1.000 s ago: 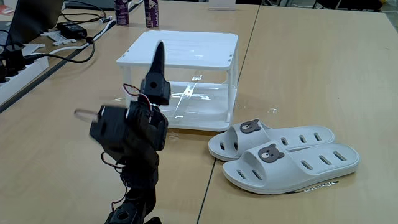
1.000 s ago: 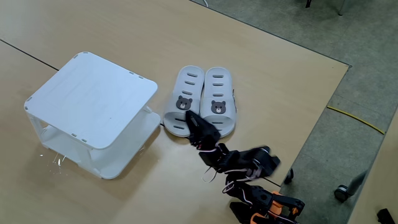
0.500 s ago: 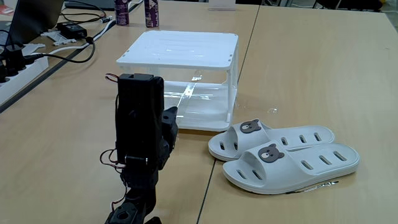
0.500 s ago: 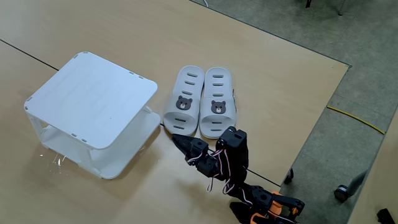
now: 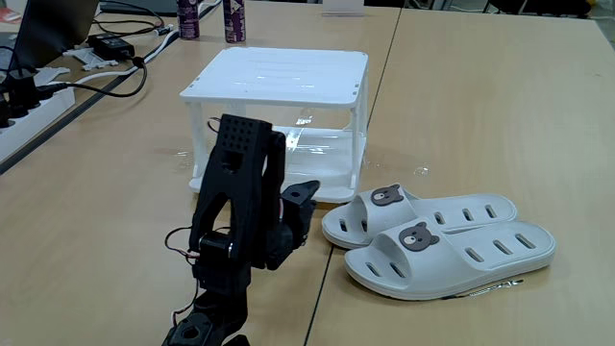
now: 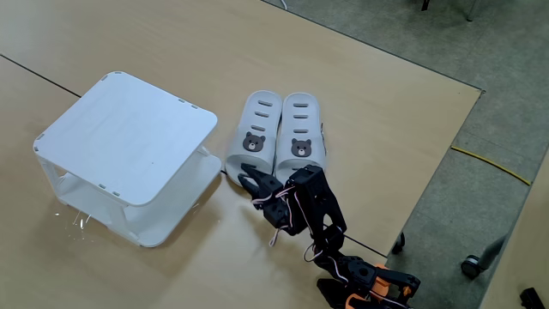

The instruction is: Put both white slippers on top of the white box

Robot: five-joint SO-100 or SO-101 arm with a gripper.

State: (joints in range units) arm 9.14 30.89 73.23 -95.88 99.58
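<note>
Two white slippers lie side by side on the wooden table, bear badges showing: one (image 5: pixel 420 213) behind the other (image 5: pixel 452 255) in a fixed view, and one (image 6: pixel 255 139) left of the other (image 6: pixel 300 142) in a fixed view from above. The white box (image 5: pixel 279 69) stands left of them, its smooth top (image 6: pixel 129 137) bare. My black arm leans over the table, and the gripper (image 6: pixel 248 181) hovers low just short of the left slipper's toe end, between box and slippers (image 5: pixel 306 197). Its fingers look slightly parted with nothing between them.
Two dark bottles (image 5: pixel 188 17) stand behind the box. Cables and a power strip (image 5: pixel 29 96) lie at the far left. The table's edge (image 6: pixel 429 184) runs close to the right of the slippers, with carpet floor beyond.
The arm has swung down from a raised, folded pose and reached forward. The gripper now sits low near the slippers' toe ends. Slippers and box have not moved.
</note>
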